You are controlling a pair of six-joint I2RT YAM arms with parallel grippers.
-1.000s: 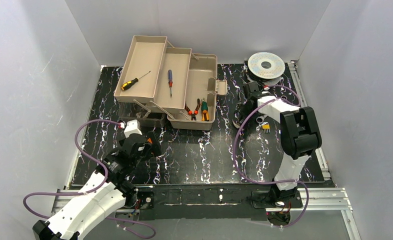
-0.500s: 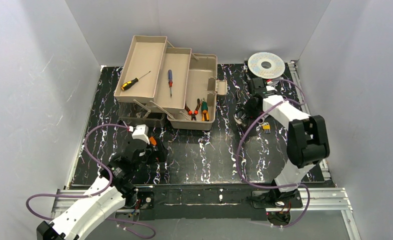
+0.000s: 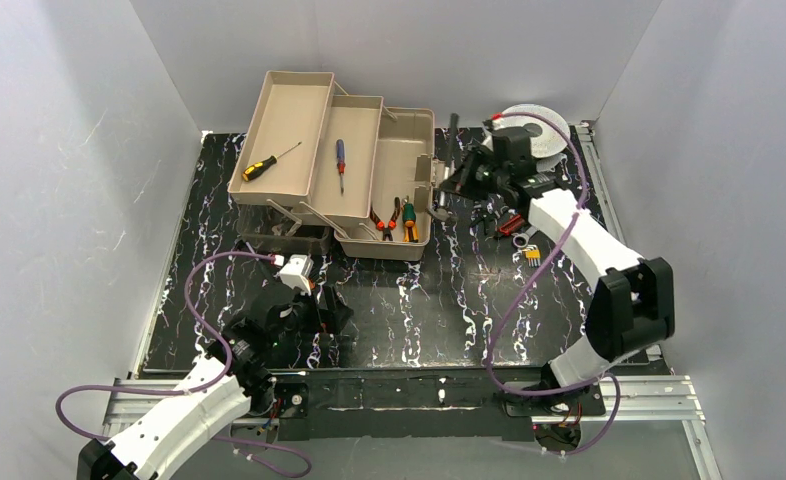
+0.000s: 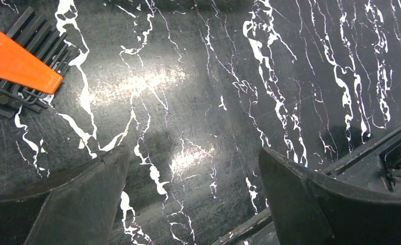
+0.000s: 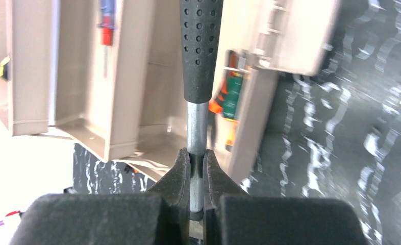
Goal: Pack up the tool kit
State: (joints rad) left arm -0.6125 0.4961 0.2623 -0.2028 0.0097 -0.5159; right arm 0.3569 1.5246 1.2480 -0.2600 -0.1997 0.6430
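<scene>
Risen beside the toolbox [image 3: 401,165], right end effector [image 5: 197,159] pinches a black-handled tool's [image 5: 201,46] shaft.

A: The black-handled tool [image 5: 200,51] — what kind?
B: Can't tell; its handle runs off the top edge, and its lower end hides between the fingers [image 5: 178,176].
A: And the orange hex-key set [image 4: 20,64]?
B: Cut off at the left edge.

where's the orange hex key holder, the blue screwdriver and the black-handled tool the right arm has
orange hex key holder [image 4: 20,64], left wrist view, middle of the orange plastic
blue screwdriver [image 3: 340,152], top view, on its blue handle
black-handled tool [image 5: 201,46], right wrist view, on its dimpled black grip
</scene>
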